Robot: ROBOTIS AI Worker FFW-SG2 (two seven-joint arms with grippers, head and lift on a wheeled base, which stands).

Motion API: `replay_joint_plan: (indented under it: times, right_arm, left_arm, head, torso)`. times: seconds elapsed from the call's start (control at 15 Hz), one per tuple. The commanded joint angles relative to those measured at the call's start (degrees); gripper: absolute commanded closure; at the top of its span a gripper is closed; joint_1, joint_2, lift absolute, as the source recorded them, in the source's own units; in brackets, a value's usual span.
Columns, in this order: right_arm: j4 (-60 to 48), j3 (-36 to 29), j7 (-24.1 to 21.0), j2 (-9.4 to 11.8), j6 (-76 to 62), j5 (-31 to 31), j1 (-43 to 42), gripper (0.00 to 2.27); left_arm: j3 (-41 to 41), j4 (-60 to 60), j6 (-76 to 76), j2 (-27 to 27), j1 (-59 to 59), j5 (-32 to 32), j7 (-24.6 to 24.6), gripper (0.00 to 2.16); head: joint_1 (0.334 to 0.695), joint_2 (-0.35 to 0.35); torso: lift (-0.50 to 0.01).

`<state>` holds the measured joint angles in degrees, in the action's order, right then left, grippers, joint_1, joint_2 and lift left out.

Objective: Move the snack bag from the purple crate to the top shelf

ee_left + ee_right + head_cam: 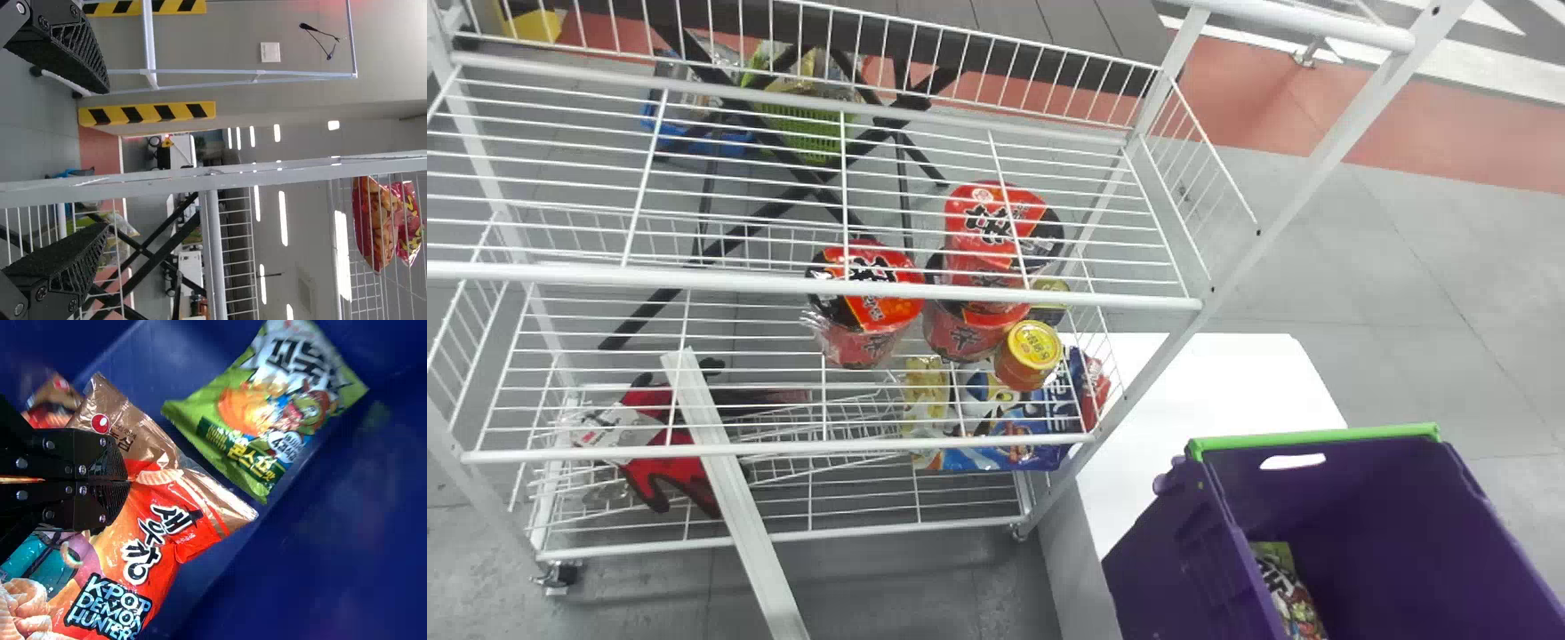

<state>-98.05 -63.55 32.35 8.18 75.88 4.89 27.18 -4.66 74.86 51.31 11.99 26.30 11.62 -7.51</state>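
Head view: one white wire rack point(951, 296), standing left. On it, at least three red-and-black noodle bowls point(867, 307), some stacked; wires crossed them, so the exact count was unsure. One yellow-lidded jar point(1032, 356) beside the stack. One red-and-black glove bundle point(667, 444) low on the left, part hidden by a white bar point(729, 498). Near right: one purple crate point(1165, 569), its near end cut off, holding a green bag point(1285, 591) half hidden by the wall.

Left wrist view: left gripper point(107, 159), two fingers well apart, nothing between them, by the rack. Two red-toned bags point(380, 223) lay behind wires, one overlapping the other. Two yellow-and-black striped strips point(147, 113) (the easiest count of the lot).

Right wrist view: three bags inside the crate. Right gripper point(127, 481) had its fingers together, clamped on the red-and-brown snack bag point(157, 540), whose lower part ran out of frame. Green bag beside it, whole. Third bag point(57, 400), mostly hidden behind the first one and the gripper; hard to make out.
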Motion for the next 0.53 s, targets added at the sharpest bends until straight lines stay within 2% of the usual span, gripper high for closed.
replay_joint_plan:
  times: [0.0, 0.47]
  right_arm:
    - [-0.8, -1.1, 0.0, -0.2, 0.4, 0.4, 0.0, 2.12]
    - [-3.8, -5.7, 0.1, -0.3, 4.4, 5.1, -0.2, 2.12]
  left_arm:
    - [0.0, 0.5, -0.1, 0.1, 0.4, 0.0, 0.0, 0.10]
    - [0.0, 2.0, 0.1, 0.0, 1.8, -0.2, 0.1, 0.10]
  head:
    - [0.695, -0.350]
    - [0.695, -0.350]
  torso:
    - [-0.417]
    - [-0.389]
